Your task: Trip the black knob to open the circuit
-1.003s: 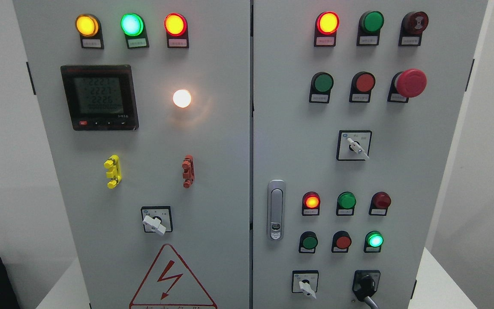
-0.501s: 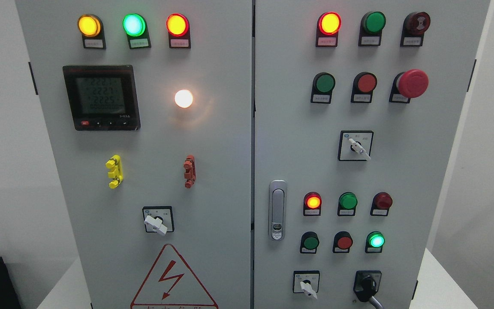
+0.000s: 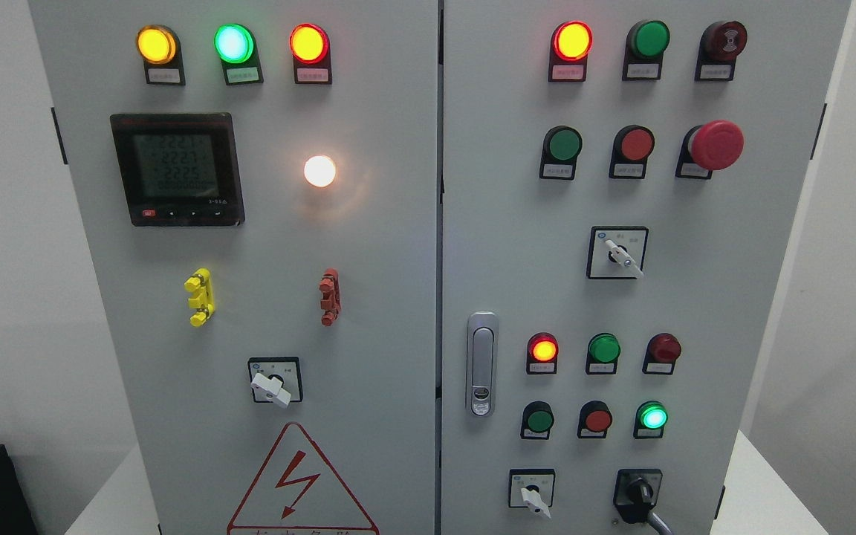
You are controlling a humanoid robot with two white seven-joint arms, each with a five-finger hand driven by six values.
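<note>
Status: from my remote station I judge the task under way. Only a small part of one of the robot's hands appears in the head view, so I cannot tell how open they are or whether they hold anything. Reaching the knob is already done.

Left door (image 3: 368, 297): flat sheet metal with a matt pale-grey finish. Along the top sit three round domed lamps, amber, green and red, all lit. Below them is a square black meter (image 3: 177, 169) with a grey display and a glossy bezel, and right of it a small white lamp (image 3: 319, 171) glowing on the panel. Further down are a yellow moulded clip (image 3: 198, 297) and a red-brown moulded clip (image 3: 329, 296), both ribbed plastic. Beneath them, a white-handled selector (image 3: 273, 384) sits on a square black plate, above a red triangular hazard sign (image 3: 300, 483).

Right door (image 3: 733, 297): a polished metal latch (image 3: 481, 363) near the seam, rows of round green and red buttons and lamps, and a red mushroom stop button (image 3: 715, 144) at upper right. Two more white-handled selectors follow, one mid-panel and one low.

Task item: the black knob (image 3: 637, 493) is at the lower right corner of the right door, on a square black plate, the hand at its dark lever. A grey part of the hand shows just below it.
</note>
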